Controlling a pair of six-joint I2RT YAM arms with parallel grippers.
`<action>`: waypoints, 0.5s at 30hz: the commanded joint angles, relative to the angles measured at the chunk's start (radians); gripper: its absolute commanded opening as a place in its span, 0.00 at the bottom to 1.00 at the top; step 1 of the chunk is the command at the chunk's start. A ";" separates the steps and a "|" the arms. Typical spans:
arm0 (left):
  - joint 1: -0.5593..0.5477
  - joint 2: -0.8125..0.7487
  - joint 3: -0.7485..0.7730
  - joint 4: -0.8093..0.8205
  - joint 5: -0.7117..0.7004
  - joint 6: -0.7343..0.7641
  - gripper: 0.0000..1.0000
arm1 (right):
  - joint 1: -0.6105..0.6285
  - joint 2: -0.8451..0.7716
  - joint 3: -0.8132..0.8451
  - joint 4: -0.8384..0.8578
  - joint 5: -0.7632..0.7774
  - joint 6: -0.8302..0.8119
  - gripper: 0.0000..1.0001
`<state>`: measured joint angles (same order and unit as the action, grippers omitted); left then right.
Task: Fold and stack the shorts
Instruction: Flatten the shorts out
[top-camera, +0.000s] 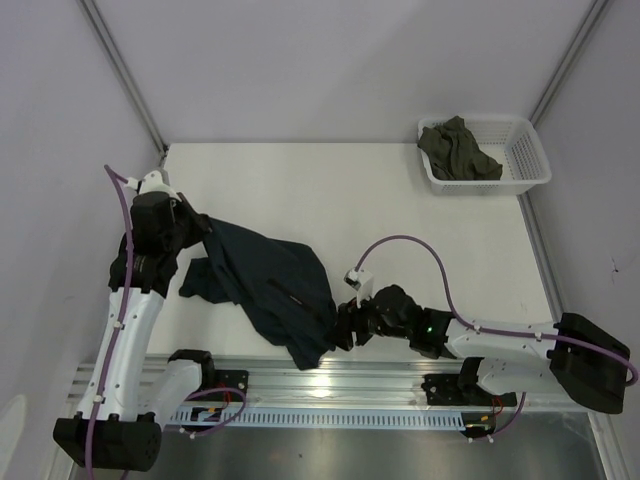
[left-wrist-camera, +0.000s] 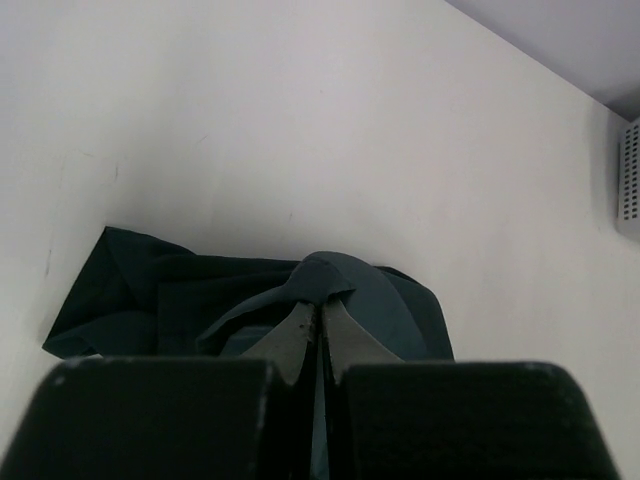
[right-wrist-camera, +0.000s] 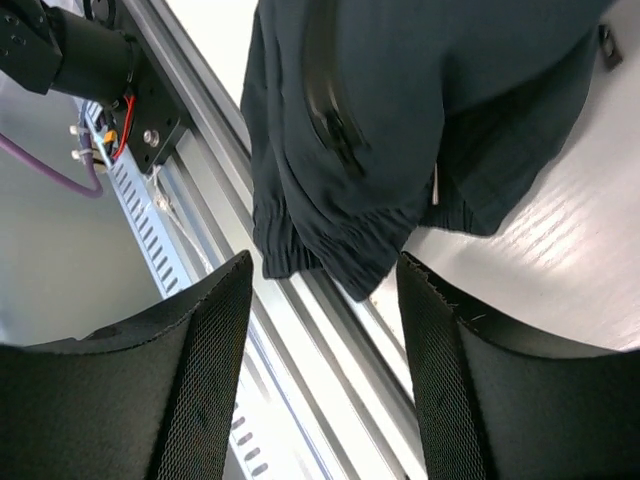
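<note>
The dark teal-navy shorts (top-camera: 270, 285) lie crumpled across the left half of the table, and one end hangs over the front edge. My left gripper (top-camera: 200, 232) is shut on a raised fold at their far left end. In the left wrist view its fingertips (left-wrist-camera: 320, 305) pinch that fold, with the rest of the shorts (left-wrist-camera: 150, 295) lying below. My right gripper (top-camera: 342, 325) stands open beside the near right edge of the shorts. In the right wrist view the elastic hem of the shorts (right-wrist-camera: 400, 100) hangs just beyond the open gripper (right-wrist-camera: 325, 265), and nothing is held.
A white basket (top-camera: 525, 150) at the back right corner holds a dark olive garment (top-camera: 458, 150). The aluminium rail (top-camera: 380, 385) runs along the front edge under the hanging hem, and it shows as a rail (right-wrist-camera: 300, 340) between my right fingers.
</note>
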<state>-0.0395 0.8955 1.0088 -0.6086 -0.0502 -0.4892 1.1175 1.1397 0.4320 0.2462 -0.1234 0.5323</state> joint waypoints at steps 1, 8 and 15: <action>0.029 -0.020 -0.004 0.041 -0.013 0.034 0.00 | -0.024 0.009 -0.036 0.160 -0.074 0.083 0.61; 0.036 -0.007 -0.009 0.043 -0.004 0.049 0.00 | -0.027 0.077 -0.069 0.219 -0.019 0.097 0.64; 0.036 -0.007 0.001 0.033 0.001 0.057 0.00 | -0.035 0.221 -0.026 0.248 -0.007 0.043 0.62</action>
<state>-0.0170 0.8959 1.0069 -0.6071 -0.0494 -0.4610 1.0882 1.2991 0.3679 0.4278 -0.1581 0.6079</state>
